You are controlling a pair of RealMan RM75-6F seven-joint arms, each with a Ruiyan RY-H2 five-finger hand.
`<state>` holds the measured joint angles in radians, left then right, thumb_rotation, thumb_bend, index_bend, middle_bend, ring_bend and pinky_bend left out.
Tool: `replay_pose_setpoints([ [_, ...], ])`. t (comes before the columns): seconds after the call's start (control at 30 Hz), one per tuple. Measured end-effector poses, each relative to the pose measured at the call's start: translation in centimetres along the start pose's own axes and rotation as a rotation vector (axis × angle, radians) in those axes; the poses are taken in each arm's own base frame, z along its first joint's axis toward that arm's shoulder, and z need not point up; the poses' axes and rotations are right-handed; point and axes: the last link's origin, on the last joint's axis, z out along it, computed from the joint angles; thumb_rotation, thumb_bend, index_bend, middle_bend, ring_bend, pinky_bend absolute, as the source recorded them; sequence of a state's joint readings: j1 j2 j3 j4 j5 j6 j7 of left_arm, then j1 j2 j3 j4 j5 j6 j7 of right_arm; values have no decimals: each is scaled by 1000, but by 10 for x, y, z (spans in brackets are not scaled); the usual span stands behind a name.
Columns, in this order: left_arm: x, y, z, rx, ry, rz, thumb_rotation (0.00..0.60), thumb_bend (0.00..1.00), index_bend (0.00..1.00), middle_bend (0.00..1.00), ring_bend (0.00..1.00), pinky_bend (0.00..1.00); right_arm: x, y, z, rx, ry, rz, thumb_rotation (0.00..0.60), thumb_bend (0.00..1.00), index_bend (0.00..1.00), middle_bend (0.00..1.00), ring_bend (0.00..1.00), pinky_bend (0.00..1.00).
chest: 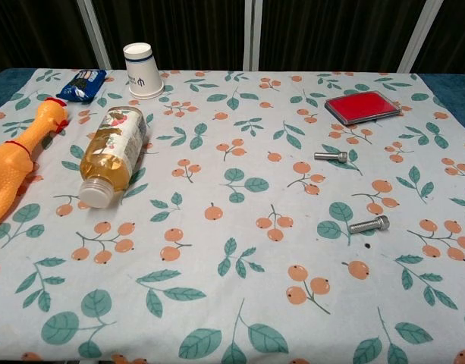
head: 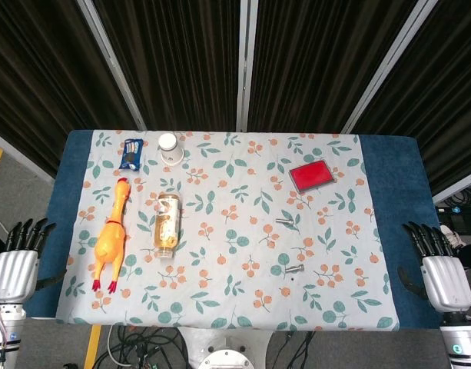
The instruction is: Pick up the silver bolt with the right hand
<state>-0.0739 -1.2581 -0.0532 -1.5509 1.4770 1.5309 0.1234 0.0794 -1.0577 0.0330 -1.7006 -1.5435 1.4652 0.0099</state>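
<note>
Head view first: the table [head: 396, 177] with its leaf-and-berry cloth [head: 235, 300] fills the middle, and both hands wait off its edges. The left hand [head: 17, 257] hangs at eight o'clock, fingers straight and a little apart, holding nothing. The right hand [head: 438, 265] sits at four o'clock, fingers likewise extended and slightly spread, empty, well apart from any bolt. Next in size, the rubber chicken [head: 112, 238] lies at nine o'clock, head toward twelve. Just beside it rests the drink bottle [head: 167, 224] on its side, mouth toward six. Up at one o'clock, the red pad [head: 310, 175]; at eleven, the paper cup [head: 170, 147] upside down and a blue snack packet [head: 131, 153]. Now the silver bolts, two of them! One bolt [head: 294, 268] lies at five o'clock of centre, long axis running roughly left-right, head toward the right hand. The other bolt [head: 284, 221] lies farther back, also left-right; chest view shows its head [chest: 343, 157] toward the right too
</note>
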Motion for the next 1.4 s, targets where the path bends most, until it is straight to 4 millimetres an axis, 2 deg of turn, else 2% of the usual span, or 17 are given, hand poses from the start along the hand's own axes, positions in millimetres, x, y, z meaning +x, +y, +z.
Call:
replay_pose_setpoints([
  [0.37, -1, -1, 1, 10, -2, 6, 600, 52, 152, 86, 0, 0, -4, -6, 6, 35, -40, -7, 600, 280, 62, 68, 0, 0],
  [0.57, -2, -1, 2, 8, -5, 6, 600, 52, 152, 87, 0, 0, -8, -20, 26, 104, -104, -27, 600, 280, 62, 88, 0, 0],
  [0.67, -2, 0, 0, 8, -9, 8, 600, 53, 153, 87, 0, 0, -12, -35, 47, 159, -149, -42, 600, 280, 62, 90, 0, 0],
  [0.87, -3, -1, -2, 10, -15, 8, 600, 52, 153, 86, 0, 0, -29, -77, 102, 265, -259, -56, 600, 281, 62, 98, 0, 0],
  [1.0, -3, -1, -2, 11, -18, 7, 600, 52, 152, 86, 0, 0, -47, -112, 144, 306, -307, -68, 600, 282, 136, 109, 0, 0],
  [1.1, -4, -2, -1, 12, -20, 6, 600, 52, 152, 86, 0, 0, -64, -134, 169, 305, -313, -75, 600, 282, 216, 111, 0, 0],
  [1.2, -5, -3, -1, 18, -26, 2, 600, 52, 152, 86, 0, 0, -82, -152, 187, 294, -314, -99, 600, 283, 265, 113, 0, 0],
  [1.4, -8, -6, -1, 34, -38, -4, 600, 53, 152, 86, 0, 0, -113, -179, 204, 278, -321, -169, 600, 299, 309, 104, 0, 0],
])
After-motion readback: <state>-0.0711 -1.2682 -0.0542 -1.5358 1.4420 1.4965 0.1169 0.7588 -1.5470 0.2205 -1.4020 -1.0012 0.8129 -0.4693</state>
